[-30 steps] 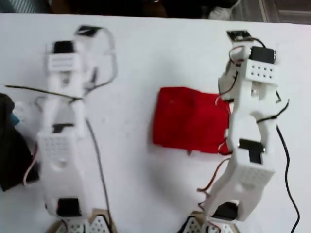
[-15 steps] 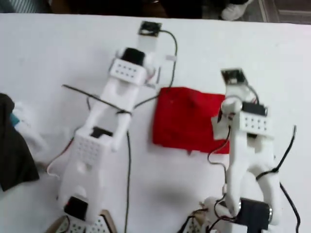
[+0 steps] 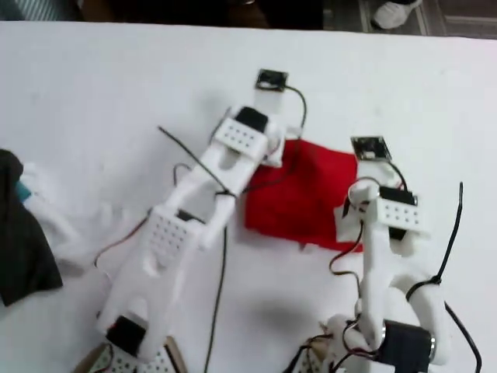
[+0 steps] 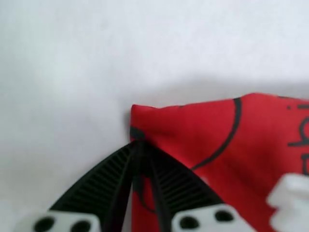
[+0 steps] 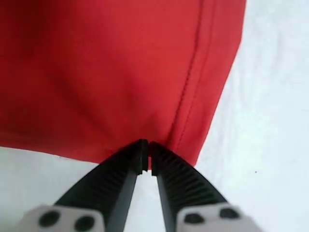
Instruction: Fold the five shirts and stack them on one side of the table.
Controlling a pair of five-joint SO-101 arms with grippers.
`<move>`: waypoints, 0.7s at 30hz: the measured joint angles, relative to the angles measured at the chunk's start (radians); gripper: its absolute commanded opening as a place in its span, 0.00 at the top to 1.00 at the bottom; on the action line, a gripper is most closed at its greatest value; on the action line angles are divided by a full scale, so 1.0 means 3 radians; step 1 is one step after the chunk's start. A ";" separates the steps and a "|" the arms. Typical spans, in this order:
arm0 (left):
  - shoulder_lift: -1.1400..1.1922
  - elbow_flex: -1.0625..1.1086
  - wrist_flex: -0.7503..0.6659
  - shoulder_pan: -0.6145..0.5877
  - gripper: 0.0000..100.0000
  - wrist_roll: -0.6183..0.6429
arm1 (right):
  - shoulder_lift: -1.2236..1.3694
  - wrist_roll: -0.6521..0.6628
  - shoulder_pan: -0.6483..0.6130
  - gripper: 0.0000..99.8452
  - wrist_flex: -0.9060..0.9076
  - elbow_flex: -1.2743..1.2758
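Note:
A folded red shirt [image 3: 303,198] lies flat in the middle of the white table [image 3: 116,93]. My left gripper [image 4: 138,143] is shut, its tips touching the shirt's [image 4: 203,130] far left corner, which puckers a little; from above that arm [image 3: 194,210] slants in from the near left. My right gripper [image 5: 146,145] is shut too, with its tips at the shirt's [image 5: 106,72] near hem close to the right corner. I cannot tell whether either one pinches cloth. From above, the right arm [image 3: 388,225] covers that corner.
A dark garment [image 3: 23,241] and some white cloth [image 3: 54,217] lie heaped at the table's left edge. Cables trail from both arms over the near half of the table. Bare table stretches across the far left and far right.
The left arm has swung from the far left across to the red shirt's far left corner. The right arm has drawn back from the far right to the shirt's near right corner. The shirt has barely shifted.

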 measured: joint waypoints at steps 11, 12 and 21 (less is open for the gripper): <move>-0.0010 -0.0675 0.0271 0.0000 0.98 0.0000 | 0.0000 0.0000 0.0000 0.98 0.0000 0.0000; -0.0010 -0.0711 0.0276 0.0000 0.98 0.0000 | 0.0000 0.0000 0.0000 0.98 0.0000 0.0000; 0.0312 -0.0777 0.0215 0.0072 0.98 0.0000 | 0.0000 0.0000 0.0000 0.98 0.0000 0.0000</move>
